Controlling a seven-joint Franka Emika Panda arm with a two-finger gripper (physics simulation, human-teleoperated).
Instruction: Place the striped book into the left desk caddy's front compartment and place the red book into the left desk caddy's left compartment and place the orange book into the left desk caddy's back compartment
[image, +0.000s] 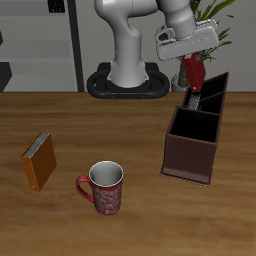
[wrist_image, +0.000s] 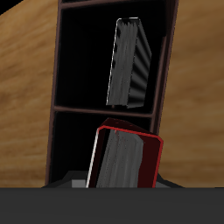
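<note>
At the upper right of the exterior view, we see the gripper (image: 192, 62) clamped on the red book (image: 196, 74), which hangs directly beneath it over the desk caddy (image: 195, 135). The striped book (wrist_image: 129, 63) stands inside a caddy compartment. The orange book (image: 40, 161) lies at the left.

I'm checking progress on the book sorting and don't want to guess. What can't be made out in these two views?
- Gripper: fingertips hidden behind the red book in the exterior view; shown only as a dark band in the wrist view.
- Striped book: visible in the wrist view; in the exterior view, partly hidden inside the desk caddy.
- Red book's gripped end: hidden by the gripper in the wrist view.
- Orange book: outside the wrist view.
</note>
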